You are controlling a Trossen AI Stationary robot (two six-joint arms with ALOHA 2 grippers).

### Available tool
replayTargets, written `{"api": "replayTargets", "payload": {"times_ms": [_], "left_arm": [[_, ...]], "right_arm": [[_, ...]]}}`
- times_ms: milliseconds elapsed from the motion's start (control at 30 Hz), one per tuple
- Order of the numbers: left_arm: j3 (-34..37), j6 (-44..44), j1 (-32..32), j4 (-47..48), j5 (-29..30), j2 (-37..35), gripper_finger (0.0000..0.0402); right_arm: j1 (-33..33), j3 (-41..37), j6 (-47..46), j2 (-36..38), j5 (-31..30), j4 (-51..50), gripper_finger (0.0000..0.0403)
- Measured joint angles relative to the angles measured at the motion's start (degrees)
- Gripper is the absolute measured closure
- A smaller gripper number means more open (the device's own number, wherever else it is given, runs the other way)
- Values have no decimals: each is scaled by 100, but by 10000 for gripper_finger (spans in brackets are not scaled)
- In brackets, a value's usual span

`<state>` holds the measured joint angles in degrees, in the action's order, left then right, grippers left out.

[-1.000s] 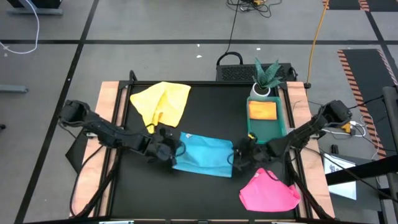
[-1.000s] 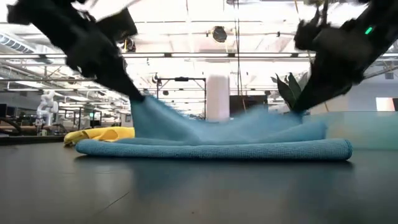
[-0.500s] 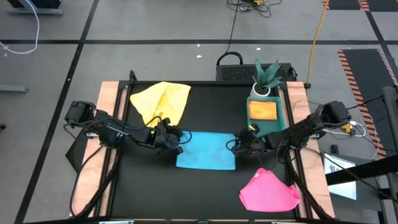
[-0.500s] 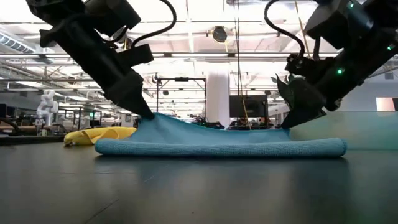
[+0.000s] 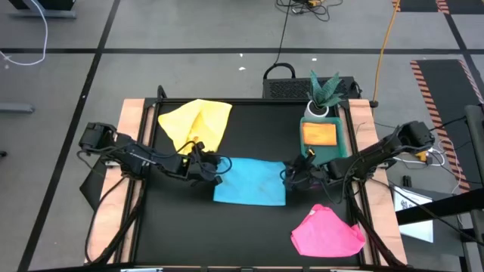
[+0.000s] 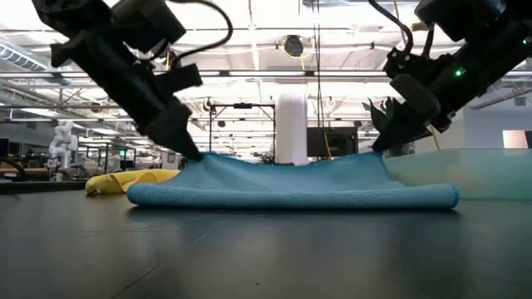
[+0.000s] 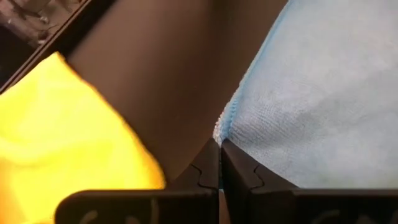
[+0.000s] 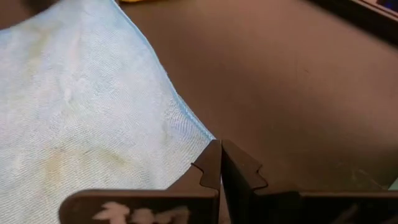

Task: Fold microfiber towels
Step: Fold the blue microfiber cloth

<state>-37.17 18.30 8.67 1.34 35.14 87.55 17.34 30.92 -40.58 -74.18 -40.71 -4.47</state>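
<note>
A light blue towel was seen folded on the black table, held at its two far corners by both arms. The left gripper was pressed together on the towel's far left corner, the pinch shown clearly in the left wrist view, where the blue cloth's tip was caught between the dark fingers. The right gripper was likewise clamped on the far right corner, its fingers closed on the edge of the cloth. From table height, the upper layer was seen lifted slightly at both ends above the folded lower edge.

A yellow towel was left crumpled at the table's far left, well apart from the pink towel, which was bunched at the near right. An orange cloth was seen lying in the green tray at the far right, beside a potted plant.
</note>
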Motion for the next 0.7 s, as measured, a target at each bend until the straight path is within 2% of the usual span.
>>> {"api": "replayTargets", "payload": {"times_ms": [167,300,400,533,600,633,700], "left_arm": [[208,116,-38,-126,-146,0,397],[213,24,342,-184,-755,-121,398],[210,-121,759,-305,-1700,-200,396],[207,-343,1349,-895,-3743,-243,394],[208,-486,1623,-1358,-4023,-243,398],[208,-535,1715,-1571,-3887,-243,398],[208,-581,1777,-1837,-3217,-243,393]], "right_arm": [[275,0,161,236,174,125,403],[880,0,389,335,1180,673,403],[1435,-8,490,325,2275,1175,403],[2152,-57,642,211,3310,2006,403],[2398,-59,948,201,3268,2349,403],[2463,-57,1092,223,3031,2427,403],[2503,-57,1183,280,2325,2431,403]]}}
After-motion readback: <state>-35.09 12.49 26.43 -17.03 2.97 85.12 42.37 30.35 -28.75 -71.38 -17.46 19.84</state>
